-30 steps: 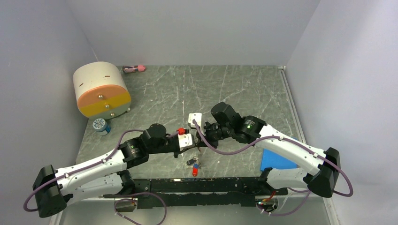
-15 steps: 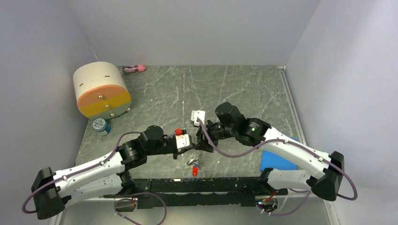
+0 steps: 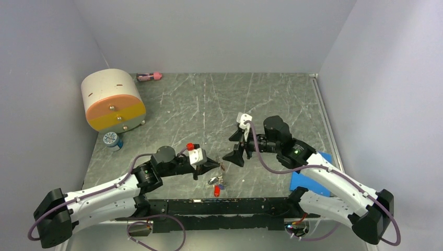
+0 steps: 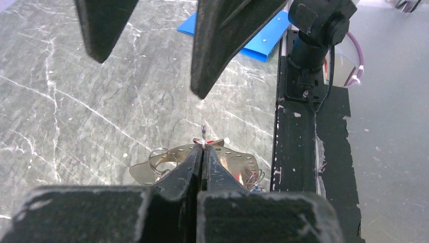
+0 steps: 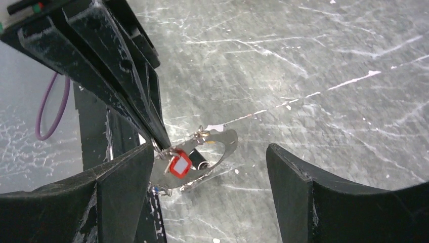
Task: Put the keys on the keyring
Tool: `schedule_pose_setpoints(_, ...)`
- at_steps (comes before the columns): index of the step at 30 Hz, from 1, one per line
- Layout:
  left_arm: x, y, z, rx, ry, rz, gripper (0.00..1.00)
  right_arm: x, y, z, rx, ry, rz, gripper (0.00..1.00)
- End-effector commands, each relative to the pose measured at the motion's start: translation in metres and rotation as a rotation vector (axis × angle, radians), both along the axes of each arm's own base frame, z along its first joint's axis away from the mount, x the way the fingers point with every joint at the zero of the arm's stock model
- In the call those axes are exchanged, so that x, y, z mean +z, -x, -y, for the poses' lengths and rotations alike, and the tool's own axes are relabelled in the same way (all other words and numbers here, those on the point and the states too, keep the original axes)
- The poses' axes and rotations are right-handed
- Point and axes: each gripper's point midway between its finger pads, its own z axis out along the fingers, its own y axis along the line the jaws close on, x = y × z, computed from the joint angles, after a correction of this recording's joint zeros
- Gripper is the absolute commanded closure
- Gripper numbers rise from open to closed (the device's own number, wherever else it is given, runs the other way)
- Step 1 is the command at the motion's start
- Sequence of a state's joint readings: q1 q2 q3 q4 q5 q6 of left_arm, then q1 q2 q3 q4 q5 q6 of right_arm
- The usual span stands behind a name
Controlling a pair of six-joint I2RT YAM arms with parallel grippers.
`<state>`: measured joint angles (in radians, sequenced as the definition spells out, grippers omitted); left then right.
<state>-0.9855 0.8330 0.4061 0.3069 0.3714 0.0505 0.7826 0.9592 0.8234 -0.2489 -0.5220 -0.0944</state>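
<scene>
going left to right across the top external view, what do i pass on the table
cream-and-orange drum → left gripper → right gripper → blue sheet

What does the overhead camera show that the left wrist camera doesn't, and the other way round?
Only overhead: the cream-and-orange drum, a pink object at the back, a small blue bottle, and both arms whole.
Only left wrist: close up, the left end effector is shut on a thin wire loop above a silver plate, a detail too small to see overhead.
Both: the open right end effector, the blue sheet and the marbled table.
</scene>
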Motion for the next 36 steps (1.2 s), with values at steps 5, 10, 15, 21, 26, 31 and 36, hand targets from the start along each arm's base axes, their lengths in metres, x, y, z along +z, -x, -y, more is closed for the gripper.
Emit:
schedule_pose_setpoints(5, 0.050, -0.005, -0.009, -0.030, 0.292, -0.017, 0.97, 0.030, 0.001, 0.006, -0.035, -0.197, 0.024, 0.13)
schedule_pose_setpoints(10, 0.063, -0.002, -0.019, -0.053, 0.382, 0.014, 0.97, 0.033, 0.012, 0.007, 0.004, -0.254, 0.035, 0.12)
schedule_pose_setpoints(15, 0.075, 0.005, -0.025, -0.079, 0.433, 0.067, 0.97, 0.036, 0.025, 0.003, 0.091, -0.295, 0.030, 0.12)
schedule_pose_setpoints(21, 0.083, 0.013, -0.030, -0.104, 0.459, 0.114, 0.97, 0.044, 0.042, -0.003, 0.213, -0.343, 0.036, 0.13)
schedule_pose_setpoints(26, 0.086, 0.018, -0.031, -0.129, 0.468, 0.127, 0.97, 0.053, 0.057, -0.008, 0.325, -0.396, 0.027, 0.20)
schedule_pose_setpoints(31, 0.089, 0.020, -0.030, -0.148, 0.475, 0.132, 0.97, 0.052, 0.058, -0.016, 0.373, -0.411, -0.018, 0.33)
schedule_pose_setpoints(36, 0.089, 0.022, -0.028, -0.165, 0.475, 0.129, 0.97, 0.043, 0.057, -0.029, 0.390, -0.389, -0.077, 0.45)
